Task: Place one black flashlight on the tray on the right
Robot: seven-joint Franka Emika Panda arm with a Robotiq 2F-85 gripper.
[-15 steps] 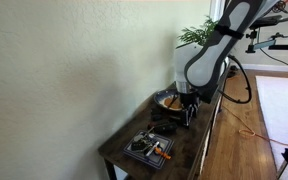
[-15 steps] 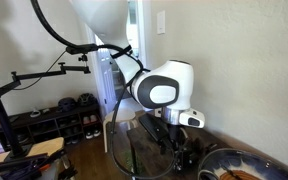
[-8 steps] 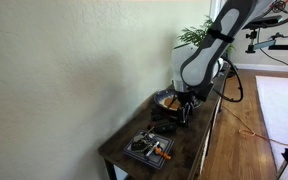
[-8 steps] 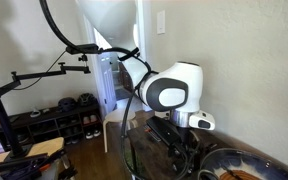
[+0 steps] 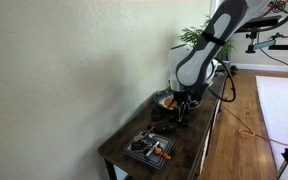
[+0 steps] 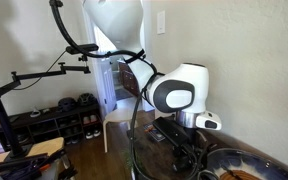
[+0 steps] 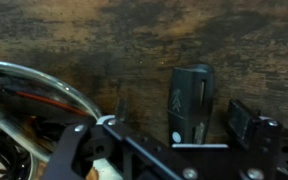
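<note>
Claw (image 6: 187,165): low over the counter (image 7: 134,40), just beside the round tray (image 7: 54,85); it is open; the wrist view shows two dark fingers (image 7: 191,105), spread apart, with a black object lying on the wood between them, and no clear load.
Black flashlight: not identified with certainty; the rectangular tray (image 5: 132,150), well apart toward the camera end of the counter in an exterior view, carries dark items and an orange one, too small to name.
Round tray: already holds dark and reddish things; its shiny rim lies next to the claw.
Hazards, in my judgement: a descent here would land on wood, not in the tray; a sideways move at this height could strike the rim and shove the tray; the narrow counter leaves little margin before its edge.
Arm (image 5: 206,50): reaches down from above, forearm steep; wrist housing (image 6: 179,92) bent over so the claw points downward.
</note>
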